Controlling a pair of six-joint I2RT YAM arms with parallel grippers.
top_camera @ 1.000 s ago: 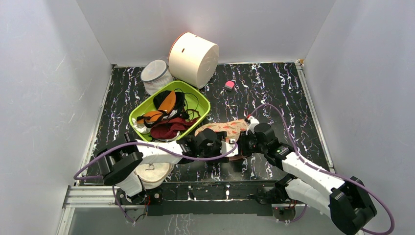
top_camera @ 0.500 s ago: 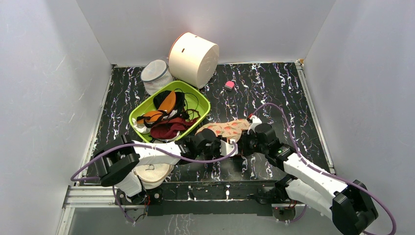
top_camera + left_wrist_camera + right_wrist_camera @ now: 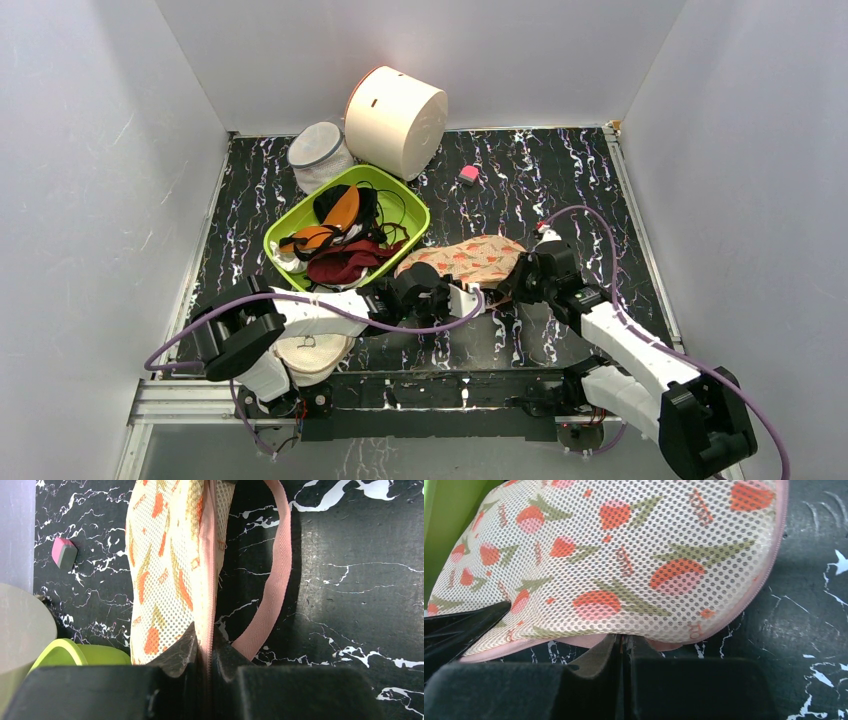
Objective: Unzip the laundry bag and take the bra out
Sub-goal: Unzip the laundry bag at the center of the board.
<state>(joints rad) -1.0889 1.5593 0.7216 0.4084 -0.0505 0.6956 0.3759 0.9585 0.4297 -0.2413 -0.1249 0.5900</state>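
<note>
The laundry bag (image 3: 468, 257), a peach mesh pouch with red and green motifs, lies between my two arms, right of the green basket. My left gripper (image 3: 480, 299) is shut on the bag's pink zipper edge (image 3: 208, 605), at its near side. A pink strap (image 3: 272, 580) trails from the bag onto the table. My right gripper (image 3: 519, 280) is shut at the bag's right end. In the right wrist view the bag (image 3: 624, 560) fills the frame, and my right gripper (image 3: 624, 642) pinches a thin piece at the bag's pink rim. The bra is hidden.
The green basket (image 3: 412, 203) holds maroon and orange-lined garments. Behind it stand a white mesh cylinder (image 3: 318, 150) and a large cream drum (image 3: 395, 120). A small pink block (image 3: 468, 174) lies mid-table. A round cream pouch (image 3: 310, 355) sits by the left arm's base.
My left gripper has shut on the bag's zipper edge. My right arm has moved right and back, drawing the bag's right end with it.
</note>
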